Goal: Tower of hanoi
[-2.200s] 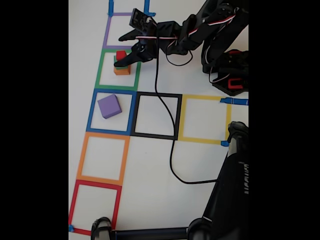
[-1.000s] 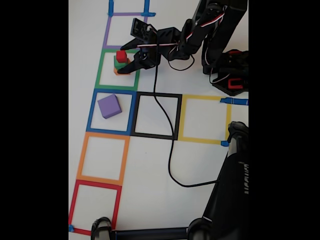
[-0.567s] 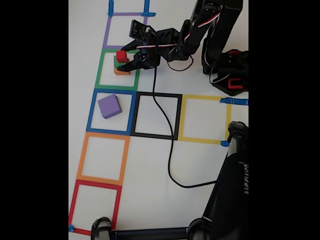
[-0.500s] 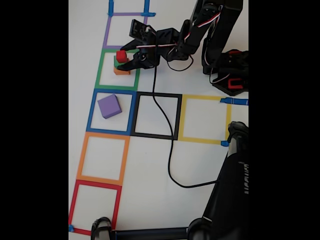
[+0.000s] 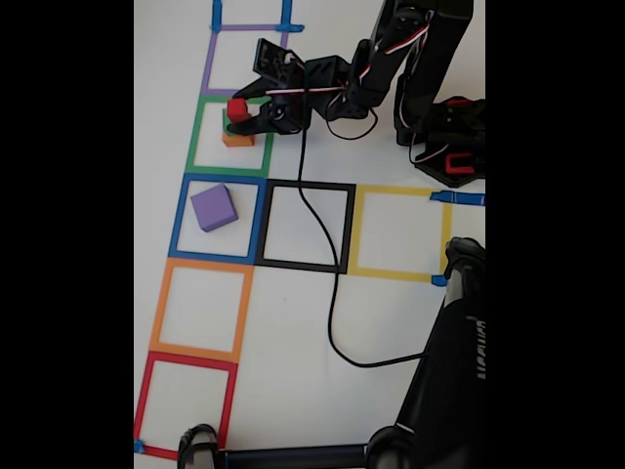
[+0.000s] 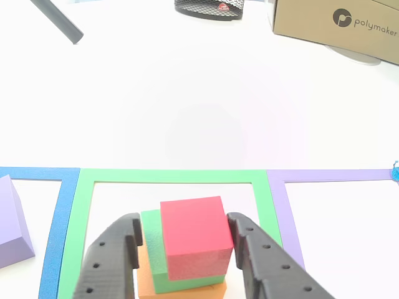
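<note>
While your black, hole-dotted gripper point(image 6: 185, 227) straddles the stack, its jaws sit narrow beside the matte red cube point(image 6: 196, 235), barely off its sides. It's come down since two seconds ago. Red tops the green cube point(image 6: 156, 261) and orange cube point(image 6: 146, 288) inside the green tape square point(image 5: 201, 139) near the table's point(image 5: 303, 322) far edge; the purple cube point(image 5: 213, 207) sits alone.

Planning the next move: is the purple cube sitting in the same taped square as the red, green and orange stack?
No, the purple cube sits alone in the blue square, while the stack topped by the red cube is in the green one.
</note>
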Available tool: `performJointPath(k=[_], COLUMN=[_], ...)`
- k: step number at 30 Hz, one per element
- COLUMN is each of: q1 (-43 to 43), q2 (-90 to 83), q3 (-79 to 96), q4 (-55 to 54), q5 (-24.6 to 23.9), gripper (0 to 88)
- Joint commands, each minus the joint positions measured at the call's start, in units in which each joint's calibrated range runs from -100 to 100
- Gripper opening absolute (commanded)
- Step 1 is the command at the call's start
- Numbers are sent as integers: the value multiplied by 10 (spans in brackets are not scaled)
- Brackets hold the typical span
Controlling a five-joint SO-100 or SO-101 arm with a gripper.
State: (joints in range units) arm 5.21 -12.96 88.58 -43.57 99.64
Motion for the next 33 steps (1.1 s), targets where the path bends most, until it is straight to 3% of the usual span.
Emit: performJointPath(k=[1,17,23,27,33], q1=[-10,-18,-31,-47,-60], q2=[-1,2,-59,-156,-328], q3=[-18,-23,-39,-57,-149], q4=[-11,-9,55,168,482], q5=[4,4,4,4,4], gripper=[86,21,19,17,14])
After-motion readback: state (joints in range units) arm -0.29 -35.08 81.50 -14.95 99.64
